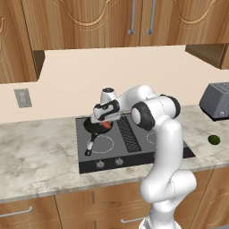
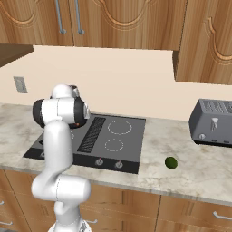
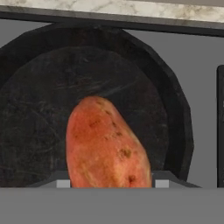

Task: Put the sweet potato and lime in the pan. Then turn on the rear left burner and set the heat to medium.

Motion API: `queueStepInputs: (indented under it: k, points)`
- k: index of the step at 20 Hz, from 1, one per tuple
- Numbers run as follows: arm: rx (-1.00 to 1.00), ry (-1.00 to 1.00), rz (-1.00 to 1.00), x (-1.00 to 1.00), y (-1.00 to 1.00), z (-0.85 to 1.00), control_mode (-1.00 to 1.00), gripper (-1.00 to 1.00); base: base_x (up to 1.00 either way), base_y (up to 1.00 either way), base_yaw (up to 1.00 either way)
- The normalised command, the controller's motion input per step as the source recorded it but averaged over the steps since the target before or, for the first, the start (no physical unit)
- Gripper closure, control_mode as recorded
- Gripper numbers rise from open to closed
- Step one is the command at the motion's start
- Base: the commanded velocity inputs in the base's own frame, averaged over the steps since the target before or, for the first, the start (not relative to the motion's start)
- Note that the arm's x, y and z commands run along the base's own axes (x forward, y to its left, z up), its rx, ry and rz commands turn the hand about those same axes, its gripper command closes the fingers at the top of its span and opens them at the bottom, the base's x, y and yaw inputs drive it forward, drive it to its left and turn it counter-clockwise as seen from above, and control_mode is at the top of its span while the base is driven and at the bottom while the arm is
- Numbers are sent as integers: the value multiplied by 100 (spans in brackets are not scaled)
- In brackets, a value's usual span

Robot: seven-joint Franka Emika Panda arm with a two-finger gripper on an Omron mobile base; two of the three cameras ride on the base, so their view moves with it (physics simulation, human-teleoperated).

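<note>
Hovering over the pan [image 3: 175,113], centre-left of left base view, the gripper [image 1: 103,121] is clamping the sweet potato [image 3: 107,146] btwn partly closed jaws; potato's sitting lower centre in hand view. Lime [image 2: 171,162] is lying on counter [image 2: 190,174], lower right, right base view.

— What lay below the hand?
— The sweet potato [image 3: 107,146], orange-red and speckled, stood close before the lens, over the black pan [image 3: 175,100]; the pan sat on the grey stovetop [image 3: 205,52]; a strip of marbled counter [image 3: 131,8] ran along the top.
</note>
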Motion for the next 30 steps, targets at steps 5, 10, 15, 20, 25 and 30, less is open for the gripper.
queueStepInputs:
  k: [5,10,15,20,25,30]
  points:
    - [0,0,0,1,2,0,-100,-100,0,0,0]
    - [0,0,0,0,3,0,-100,-100,0,0,0]
    - [0,0,0,0,0,2,-100,-100,0,0,0]
    - [-1,1,0,-6,-7,36,-100,-100,0,0,0]
    - [0,0,0,-53,-70,28,-100,-100,0,0,0]
    - [3,0,0,-67,-88,22,-100,-100,0,0,0]
